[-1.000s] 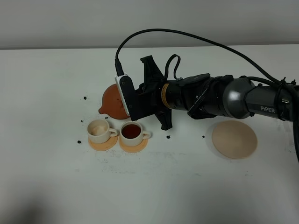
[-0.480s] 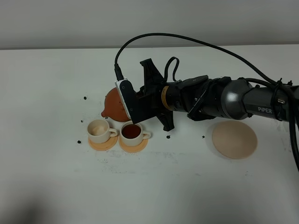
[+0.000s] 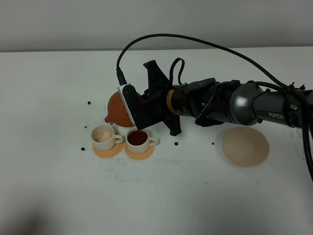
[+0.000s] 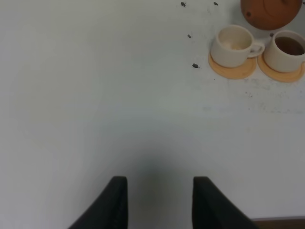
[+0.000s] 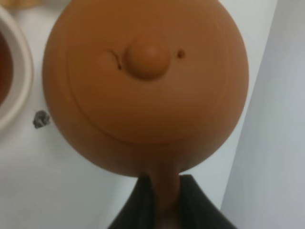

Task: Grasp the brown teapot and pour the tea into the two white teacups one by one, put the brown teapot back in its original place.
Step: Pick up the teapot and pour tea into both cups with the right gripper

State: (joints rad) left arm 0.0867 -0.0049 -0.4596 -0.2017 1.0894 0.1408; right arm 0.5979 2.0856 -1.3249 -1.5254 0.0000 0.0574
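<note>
The brown teapot point(image 3: 116, 107) hangs tipped on its side just behind the two white teacups, its spout pointing down toward the left cup point(image 3: 103, 136), whose stained inside looks empty. The right cup point(image 3: 138, 138) holds dark tea. My right gripper point(image 3: 136, 108) reaches in from the right and is shut on the teapot's handle point(image 5: 164, 188); the right wrist view fills with the teapot point(image 5: 147, 81) and its lid knob. The pale beige disc point(image 3: 245, 146) lies bare at the right. My left gripper point(image 4: 159, 180) hovers over bare table, fingers apart with nothing between them, the cups point(image 4: 233, 44) far off.
Each cup stands on an orange coaster point(image 3: 108, 151). Dark specks point(image 3: 89, 103) are scattered on the white table point(image 3: 161, 196) around the cups and teapot. The right arm's black cable point(image 3: 195, 41) arcs above the table.
The right arm has stayed almost still with the tipped teapot. Cups and disc have not moved.
</note>
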